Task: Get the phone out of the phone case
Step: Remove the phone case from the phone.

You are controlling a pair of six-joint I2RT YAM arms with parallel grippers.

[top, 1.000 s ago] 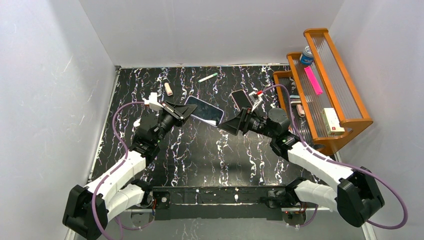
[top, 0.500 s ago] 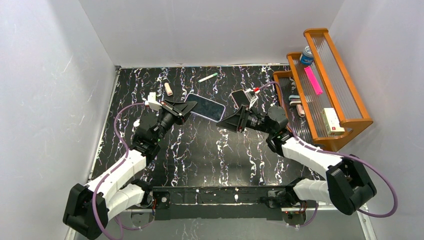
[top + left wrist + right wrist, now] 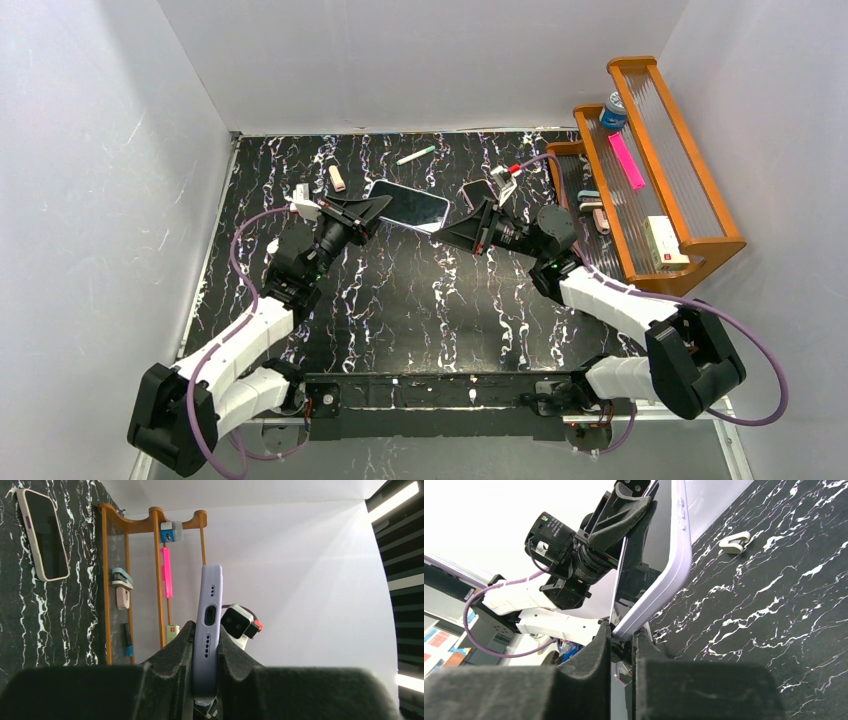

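Note:
The phone [image 3: 408, 206], dark screen up inside a lavender phone case [image 3: 209, 615], hangs above the black marbled table between both arms. My left gripper [image 3: 375, 208] is shut on its left end; in the left wrist view the case's port edge stands upright between the pads [image 3: 182, 650]. My right gripper [image 3: 447, 232] is shut on the case's near right corner [image 3: 639, 617], which sits pinched between its two pads. From the right wrist view the case's side [image 3: 676, 560] runs up toward the left gripper [image 3: 624, 510].
A second phone in a pale case [image 3: 478, 193] [image 3: 44, 535] lies on the table behind the right gripper. A wooden rack [image 3: 640, 170] with small items stands at the right. A green pen [image 3: 415, 155], a pinkish tube [image 3: 338, 177] and a white clip [image 3: 734, 541] lie around.
My right gripper has moved left and away to the phone's corner and closed on it. The left gripper has carried the phone slightly farther from the bases, still gripping it.

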